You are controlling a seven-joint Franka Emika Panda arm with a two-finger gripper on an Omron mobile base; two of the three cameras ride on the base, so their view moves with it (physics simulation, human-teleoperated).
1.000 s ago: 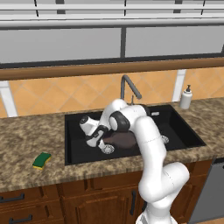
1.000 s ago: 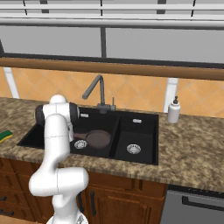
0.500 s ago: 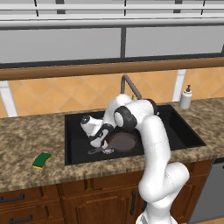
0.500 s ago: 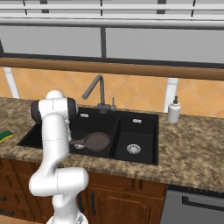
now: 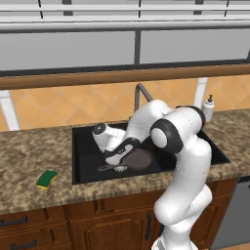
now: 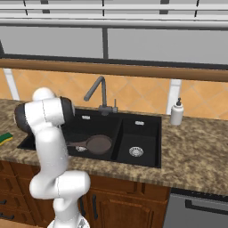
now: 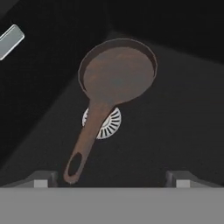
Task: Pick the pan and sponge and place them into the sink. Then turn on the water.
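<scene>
Now the pan (image 7: 117,72) lies flat on the floor of the wide basin of the sink (image 5: 83,168), its handle running across the round silver drain (image 7: 105,127) toward me. My fingers (image 7: 41,180) stand wide apart with nothing between them, hovering above the handle's end. My gripper (image 5: 113,157) sits low inside the basin in the left base view.

Hazards from here, as I judge them:
- Lifting out carelessly could clip the handle and drag the pan, since the handle's end lies close under my left fingertip.
- The faucet (image 6: 99,91) stands near behind my arm; a wide swing toward the counter could strike it.
- The sponge (image 5: 46,178) rests on the counter (image 5: 29,161) to the left of the sink, well apart from it, and it is small; a poorly centred approach could push it along rather than grasp it.

Compared with half a second ago, my fingers have spread from a narrower setting, the pan has dropped out of my hold, and my hand has shifted little.
</scene>
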